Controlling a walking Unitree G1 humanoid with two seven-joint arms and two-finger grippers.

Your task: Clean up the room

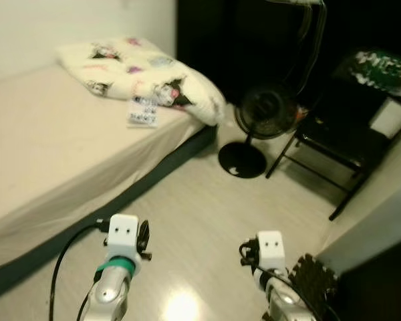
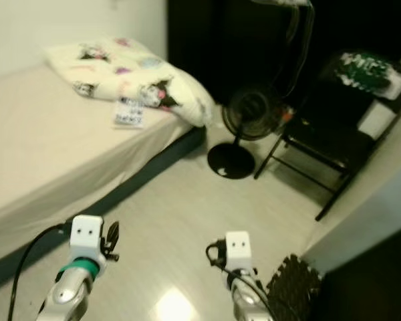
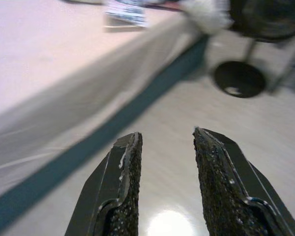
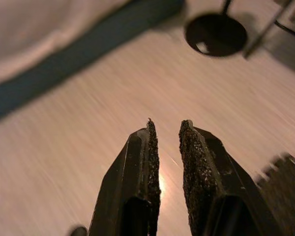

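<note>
Two grippers hang low over the pale floor [image 1: 187, 221], both empty. The left gripper [image 3: 165, 140] has its jaws spread, with a clear gap of floor showing between them; it hangs just off the bed's dark base edge. The right gripper [image 4: 165, 127] has its jaws parted by a narrow gap, nothing between them; a dark foam mat piece [image 1: 314, 281] with a toothed edge lies on the floor just beside that arm.

Farther on, the bed [image 1: 47, 147] carries a beige sheet. Near the bed's far corner lies a crumpled white blanket [image 1: 144, 73] with cartoon prints, its end drooping over the bed's side edge. A small printed packet [image 1: 143, 111] lies flat on the sheet, touching the blanket's near side.

Beyond the bed's corner, a black floor fan [image 1: 264, 114] stands upright on its round base [image 1: 242, 160]. Beside it stands a black folding chair [image 1: 334, 144], with a green-and-white item [image 1: 381, 70] draped at its back. Views are slightly blurred.
</note>
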